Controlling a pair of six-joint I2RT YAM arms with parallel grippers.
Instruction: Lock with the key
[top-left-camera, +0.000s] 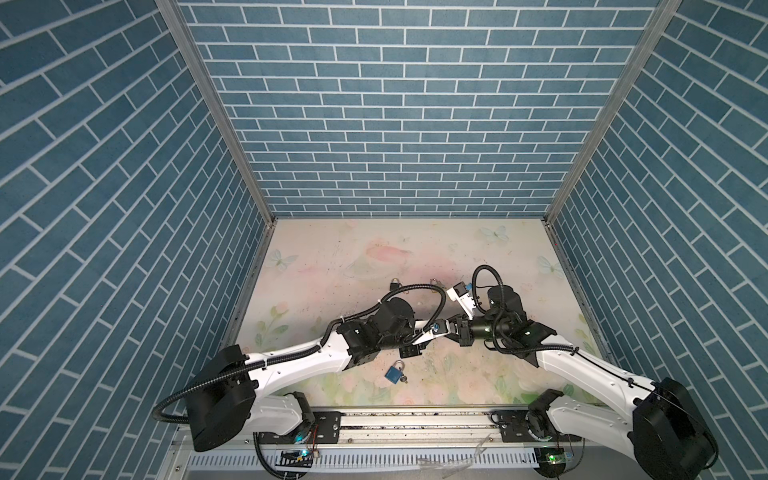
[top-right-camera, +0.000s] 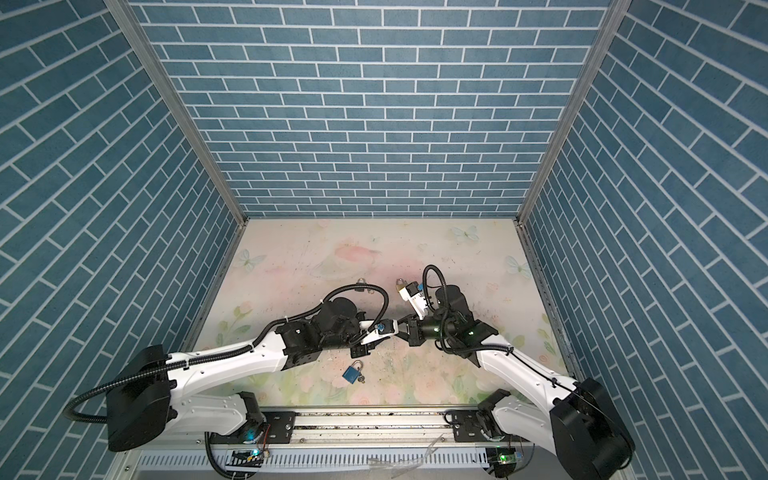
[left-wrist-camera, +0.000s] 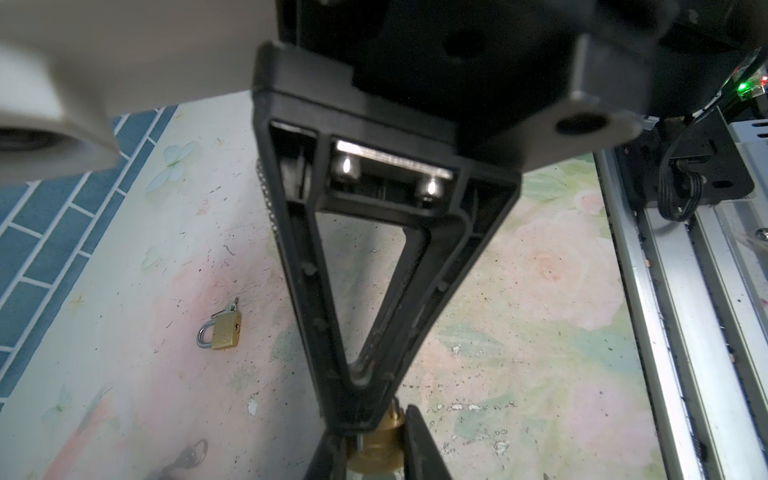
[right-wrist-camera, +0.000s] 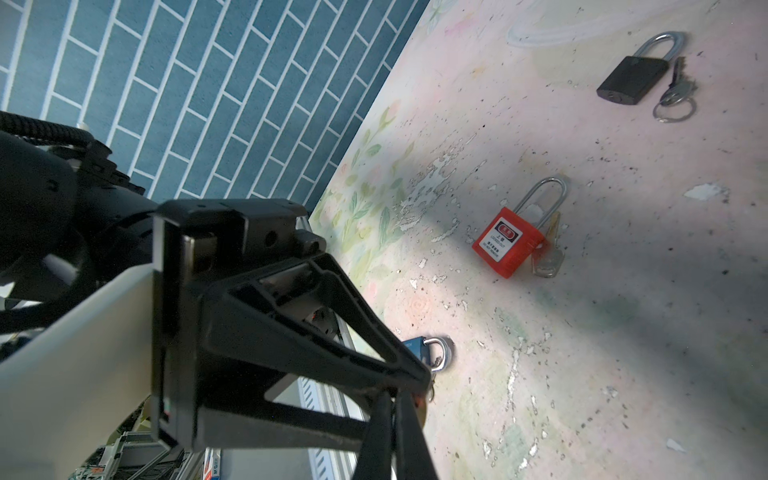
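Both grippers meet above the middle of the table in both top views. My left gripper (left-wrist-camera: 374, 430) is shut on a small brass padlock (left-wrist-camera: 380, 446), held off the table. My right gripper (right-wrist-camera: 392, 401) points tip to tip at it, fingers pressed together on the key (left-wrist-camera: 359, 441). Only a thin grey sliver of the key shows, between the right fingertips and the lock's face. The padlock's shackle is hidden. In a top view the left gripper (top-left-camera: 438, 328) and right gripper (top-left-camera: 455, 328) touch noses.
A blue padlock (top-left-camera: 394, 372) lies near the front edge. A red padlock (right-wrist-camera: 509, 241) with a key and a black padlock (right-wrist-camera: 631, 81) with keys lie further back. Another brass padlock (left-wrist-camera: 224, 330) lies on the table. Blue brick walls enclose three sides.
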